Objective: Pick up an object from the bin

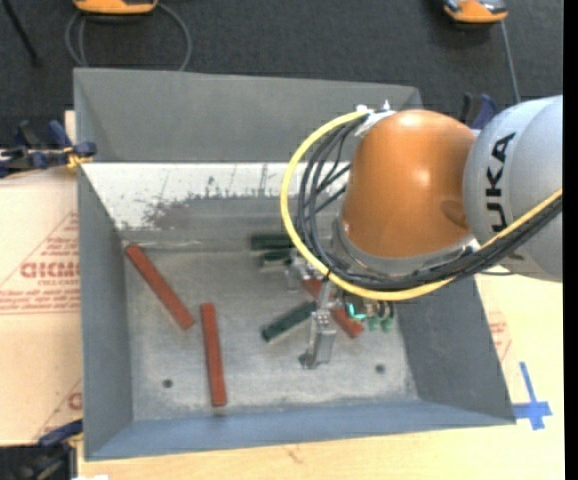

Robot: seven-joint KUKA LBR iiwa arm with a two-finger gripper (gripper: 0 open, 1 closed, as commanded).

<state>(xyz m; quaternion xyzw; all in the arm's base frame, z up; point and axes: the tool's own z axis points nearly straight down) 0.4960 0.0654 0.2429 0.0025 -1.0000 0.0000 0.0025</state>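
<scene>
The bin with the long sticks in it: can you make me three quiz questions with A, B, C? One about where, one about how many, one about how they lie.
1. Where in the bin are most of the red-brown bars?
A. right corner
B. left part
C. on the rim

2. How many red-brown bars are there?
A. one
B. five
C. three

3. How do the bars lie?
A. flat on the floor
B. standing on end
C. stacked on each other

Answers: 1 B, two sit left of the middle. 2 C, one slanted bar, one nearly straight bar beside it and one partly hidden under the gripper. 3 A, their whole length rests on the bin floor.
</scene>
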